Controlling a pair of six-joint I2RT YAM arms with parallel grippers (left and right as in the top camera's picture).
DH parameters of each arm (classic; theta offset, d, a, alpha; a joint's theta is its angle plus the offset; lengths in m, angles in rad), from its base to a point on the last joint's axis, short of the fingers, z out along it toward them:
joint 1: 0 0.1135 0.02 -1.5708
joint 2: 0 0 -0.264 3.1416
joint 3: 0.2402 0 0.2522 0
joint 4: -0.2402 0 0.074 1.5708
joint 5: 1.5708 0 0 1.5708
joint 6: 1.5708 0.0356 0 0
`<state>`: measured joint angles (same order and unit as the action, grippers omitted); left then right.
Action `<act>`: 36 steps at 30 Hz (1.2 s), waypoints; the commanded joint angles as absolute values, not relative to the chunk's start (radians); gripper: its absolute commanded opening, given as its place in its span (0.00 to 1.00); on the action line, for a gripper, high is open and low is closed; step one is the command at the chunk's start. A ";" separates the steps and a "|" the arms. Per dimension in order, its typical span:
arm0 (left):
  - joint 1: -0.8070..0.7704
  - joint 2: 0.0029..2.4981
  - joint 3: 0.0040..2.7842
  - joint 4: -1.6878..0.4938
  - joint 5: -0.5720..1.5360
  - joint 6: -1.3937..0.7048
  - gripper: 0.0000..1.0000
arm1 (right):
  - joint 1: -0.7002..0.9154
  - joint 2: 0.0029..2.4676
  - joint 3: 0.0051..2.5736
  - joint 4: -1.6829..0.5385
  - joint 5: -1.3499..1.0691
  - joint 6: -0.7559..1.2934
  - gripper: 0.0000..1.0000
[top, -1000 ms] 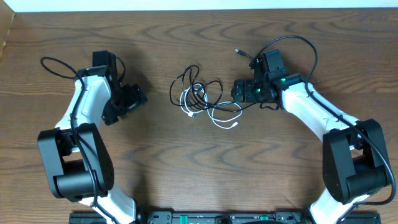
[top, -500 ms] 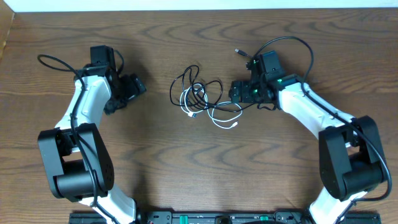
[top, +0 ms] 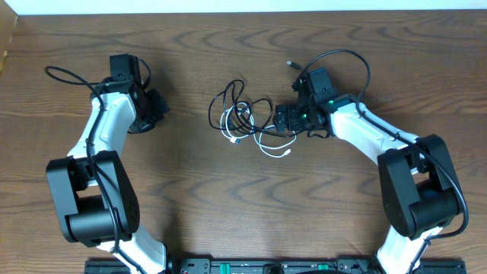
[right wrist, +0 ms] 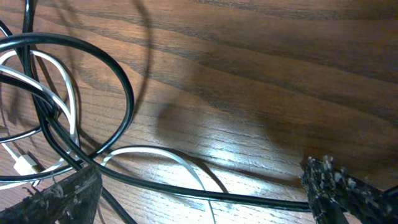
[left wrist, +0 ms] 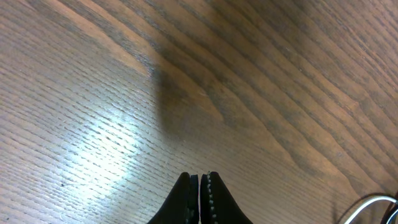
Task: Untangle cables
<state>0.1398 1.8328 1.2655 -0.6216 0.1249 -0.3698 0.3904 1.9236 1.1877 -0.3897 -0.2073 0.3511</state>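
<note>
The brown wood-grain table (top: 228, 198) fills the overhead view. On its left side, well apart from the tangle, the left gripper (left wrist: 199, 180) has its ridged black fingers pressed together on nothing. The right gripper (right wrist: 196, 177) is spread wide astride the thin glossy black cable (right wrist: 127, 93) and the thin white cable (right wrist: 149, 149), which lie looped together mid-table.

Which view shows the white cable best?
Overhead: the whole white cable is in frame, with part of a loop hidden under the right gripper. Right wrist gives only a close-up stretch of it, crossed with the black cable. Left wrist catches just a pale sliver at the bottom right corner, probably part of it.
</note>
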 commanded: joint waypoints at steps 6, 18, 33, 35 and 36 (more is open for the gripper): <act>0.139 1.831 1.259 -0.671 0.124 -0.372 0.08 | 0.396 1.927 1.182 -0.372 -0.203 0.344 0.99; 0.138 1.831 1.252 -0.682 0.153 -0.433 0.08 | 0.397 1.927 1.182 -0.282 -0.212 0.344 0.99; 0.078 1.831 1.251 -0.638 0.228 -0.440 0.08 | 0.404 1.931 1.182 -0.229 -0.211 0.500 0.95; 0.063 1.831 1.251 -0.625 0.257 -0.389 0.08 | 0.414 1.935 1.182 -0.235 -0.206 0.500 0.94; 0.053 1.831 1.251 -0.615 0.285 -0.354 0.08 | 0.419 1.939 1.182 -0.234 -0.198 0.500 0.91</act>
